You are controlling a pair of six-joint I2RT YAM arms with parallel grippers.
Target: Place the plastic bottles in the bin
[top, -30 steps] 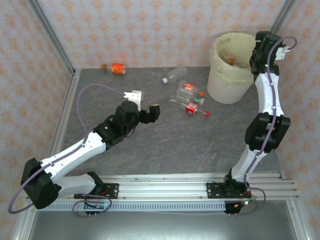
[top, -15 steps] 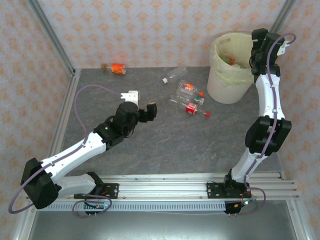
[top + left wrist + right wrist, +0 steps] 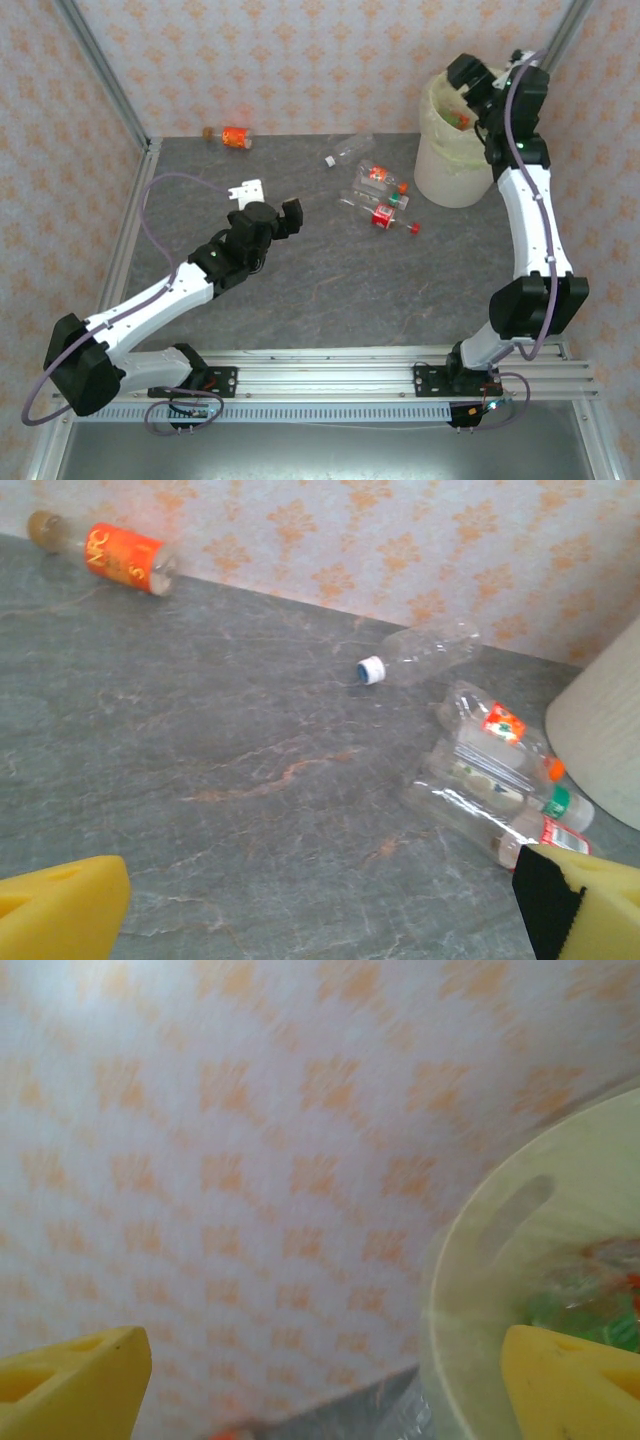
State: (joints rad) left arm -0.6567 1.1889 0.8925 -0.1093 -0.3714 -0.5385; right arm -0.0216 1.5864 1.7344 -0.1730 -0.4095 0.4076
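Observation:
Several plastic bottles lie on the grey table. One with an orange label [image 3: 232,136] [image 3: 125,555] rests by the back wall, and a clear one with a pale cap [image 3: 347,152] [image 3: 420,652] lies mid-back. A cluster of three [image 3: 382,198] [image 3: 500,770] sits just left of the bin [image 3: 455,165] [image 3: 605,740]. More bottles [image 3: 590,1295] lie inside the bin's bag. My left gripper [image 3: 270,200] [image 3: 320,920] hovers open and empty over bare table, left of the cluster. Over the bin's rim [image 3: 450,1260] hangs my right gripper [image 3: 472,80] [image 3: 320,1380], open and empty.
Patterned walls close the back and sides, with a metal post [image 3: 105,80] at the back left. The bin stands in the back right corner. Bare grey tabletop [image 3: 330,290] stretches between the arms and the bottles.
The right arm's wrist has swung left across the bin's top, fingers now over its opening. The left gripper has drifted slightly left and back, still open.

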